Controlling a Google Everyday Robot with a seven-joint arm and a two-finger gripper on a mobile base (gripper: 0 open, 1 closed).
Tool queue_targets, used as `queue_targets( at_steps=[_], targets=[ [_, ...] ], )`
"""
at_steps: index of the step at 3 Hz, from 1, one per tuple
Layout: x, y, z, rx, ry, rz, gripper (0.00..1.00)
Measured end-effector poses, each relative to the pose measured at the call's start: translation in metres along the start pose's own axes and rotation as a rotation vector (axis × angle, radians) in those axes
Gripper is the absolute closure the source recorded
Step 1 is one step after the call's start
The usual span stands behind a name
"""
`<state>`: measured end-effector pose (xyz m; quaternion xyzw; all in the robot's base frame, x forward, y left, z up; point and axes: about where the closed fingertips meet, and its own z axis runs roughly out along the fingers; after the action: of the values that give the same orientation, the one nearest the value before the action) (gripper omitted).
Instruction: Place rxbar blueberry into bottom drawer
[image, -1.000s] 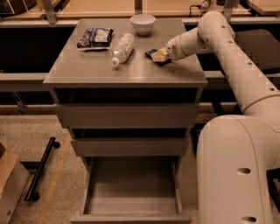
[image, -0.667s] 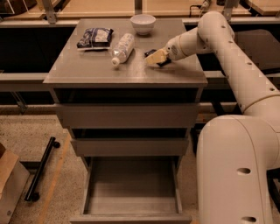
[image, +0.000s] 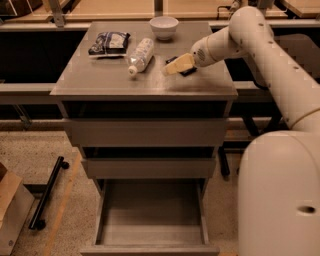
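The rxbar blueberry (image: 188, 72) shows as a small dark flat piece on the grey cabinet top, toward its right side, mostly covered by my gripper. My gripper (image: 172, 66), beige at its tip, lies low over the top and points left, right against the bar. The bar is not held and just lies under it. The bottom drawer (image: 150, 248) is pulled out at the foot of the cabinet, a shallow grey tray with nothing inside. The two drawers above it are closed.
On the cabinet top (image: 95, 77) are a dark-and-white bag (image: 109, 43) at the back left, a plastic bottle (image: 140, 55) lying on its side, and a white bowl (image: 164, 26) at the back. My base (image: 280, 195) stands right of the drawer. A black bar (image: 47, 192) and a cardboard box (image: 10, 210) are on the floor at left.
My gripper has slid a little to the left across the cabinet top. The dark bar now shows at its right side. Nothing else moved.
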<state>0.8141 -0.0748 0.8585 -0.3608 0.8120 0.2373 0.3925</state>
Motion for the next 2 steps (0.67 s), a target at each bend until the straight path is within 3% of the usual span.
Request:
queue_targets(
  at_steps=[1, 2],
  targets=[
    [-0.012, 0.035, -0.030, 0.017, 0.012, -0.060, 0.00],
    [-0.012, 0.051, -0.043, 0.029, 0.028, -0.081, 0.00]
  ],
)
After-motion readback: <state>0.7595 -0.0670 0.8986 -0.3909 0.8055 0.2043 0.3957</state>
